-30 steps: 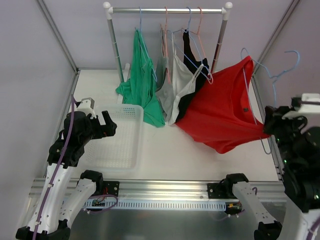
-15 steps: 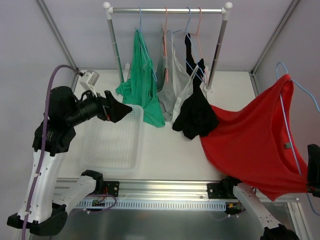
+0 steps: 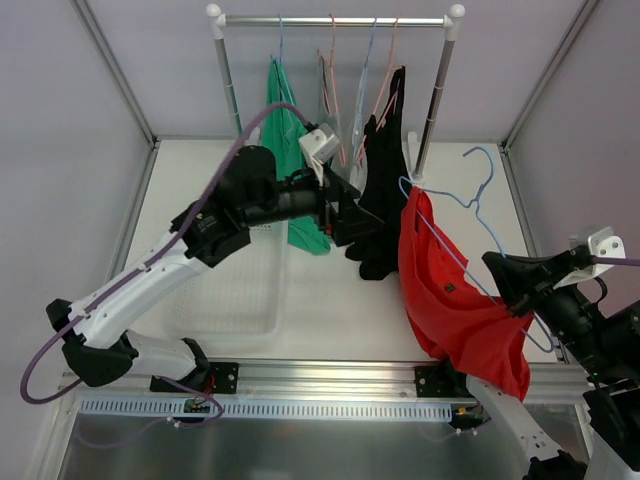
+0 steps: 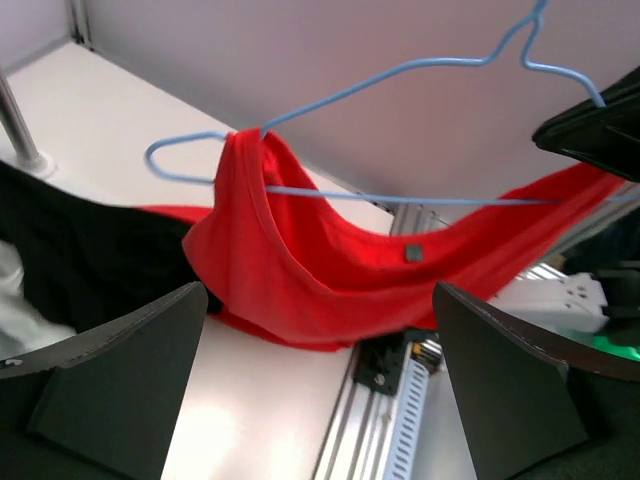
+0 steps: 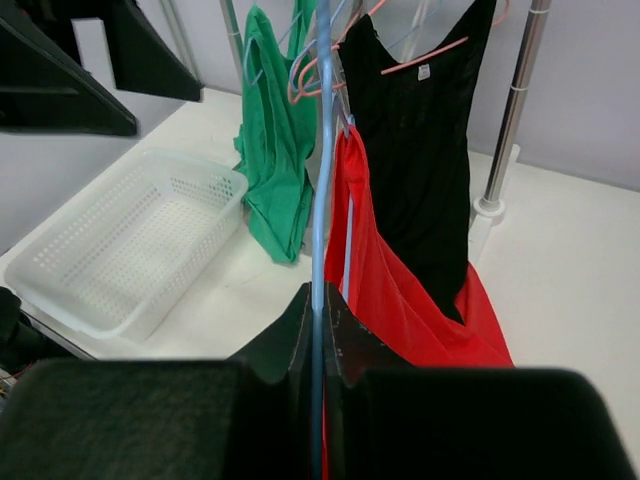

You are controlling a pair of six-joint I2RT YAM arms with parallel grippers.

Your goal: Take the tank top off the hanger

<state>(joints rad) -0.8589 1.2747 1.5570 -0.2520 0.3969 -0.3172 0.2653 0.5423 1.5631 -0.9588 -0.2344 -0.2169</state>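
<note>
At the far left, the white perforated plastic basket [image 3: 238, 300] lay on the white table [image 3: 330, 300], with your left arm stretched over it toward the middle. Behind, a green garment [image 3: 290, 150] hung from the silver clothes rail [image 3: 330, 20] on a thin hanger. Your left pincer [image 3: 352, 218] sat with its jaws spread as wide as they go and held nothing. It was in front of the black sleeveless top [image 3: 385, 185] that hung from the rail on a pink hanger, and its camera faced the red one. Just right of the black top, the red tank top [image 3: 450, 300] was draped on the light blue wire hanger [image 3: 470, 195], off the rail and above the right front part of the table. One shoulder was looped over the hanger's left end and bunched there. The rest sagged in a long fold under the straight bottom wire and trailed down toward the front frame. A small grey tag showed inside the neckline. The hanger lay tilted, its hook pointing up and away. Your right pincer [image 5: 318, 300] was closed tight on the hanger's wire at its lower right end, and the red fabric ran just beneath the fingers [image 3: 520, 272].
</note>
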